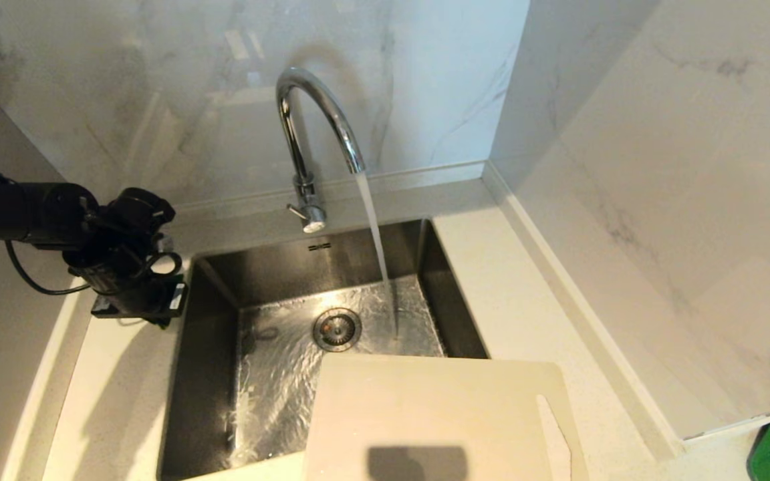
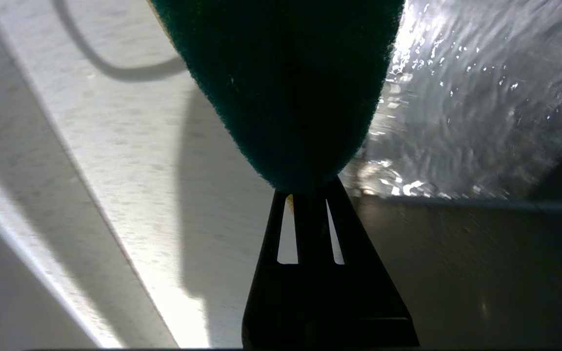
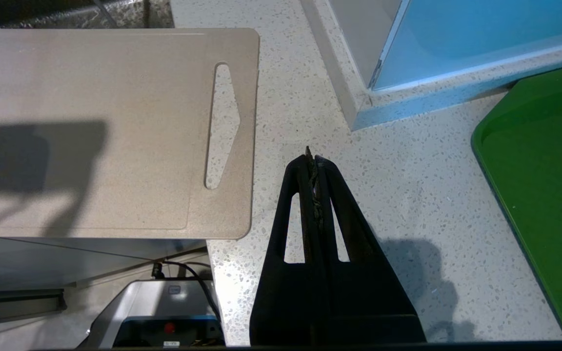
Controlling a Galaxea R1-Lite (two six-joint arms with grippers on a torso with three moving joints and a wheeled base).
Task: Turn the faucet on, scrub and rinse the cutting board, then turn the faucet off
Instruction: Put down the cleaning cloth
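Head view: faucet [image 1: 311, 133] at sink [image 1: 211, 374] back edge, water running onto the basin floor near the drain [image 1: 336, 329]. Board [image 1: 438, 421] lies flat across the sink's front-right corner and counter [image 1: 525, 300], handle slot to the right, not yet under the stream. L gripper [image 2: 310, 195] hangs over the counter at the sink's left rim, jaws pinching a green sponge [image 2: 286, 87]. R gripper [image 3: 312, 161] parked over the counter just right of the board, jaws pressed together, empty. Step in hand, as judged: put the sponge down on the counter left of the sink. To do it well: lower sponge to the counter and let it go; keep the board from sliding into the basin.
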